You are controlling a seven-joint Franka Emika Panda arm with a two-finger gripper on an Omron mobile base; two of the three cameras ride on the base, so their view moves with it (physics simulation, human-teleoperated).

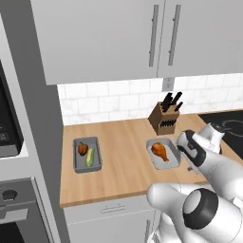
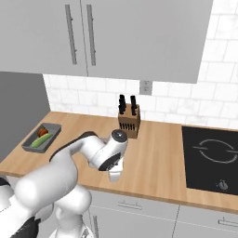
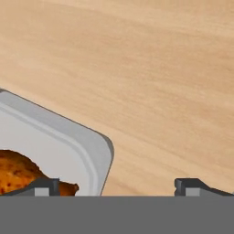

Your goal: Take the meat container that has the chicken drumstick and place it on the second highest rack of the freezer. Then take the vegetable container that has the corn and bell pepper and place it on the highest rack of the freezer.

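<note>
Spread wide, my gripper point(image 3: 119, 186) hung low over the wooden counter point(image 1: 123, 142), one finger above the meat container point(image 1: 163, 153) and the other past its rim over bare wood; it held nothing. My own forearm hid the meat container in the right base view, and in the left one the gripper cut off the container's right edge. The chicken drumstick point(image 1: 160, 151) lay inside that tray, partly cropped in the hand view. Well to the left sat the vegetable container point(image 1: 87, 155) with the bell pepper point(image 1: 82, 149) beside the corn point(image 1: 89, 157). Behind the meat container stood a knife block point(image 1: 164, 119), with a black cooktop point(image 2: 211, 158) farther right. I could read no writing anywhere.
</note>
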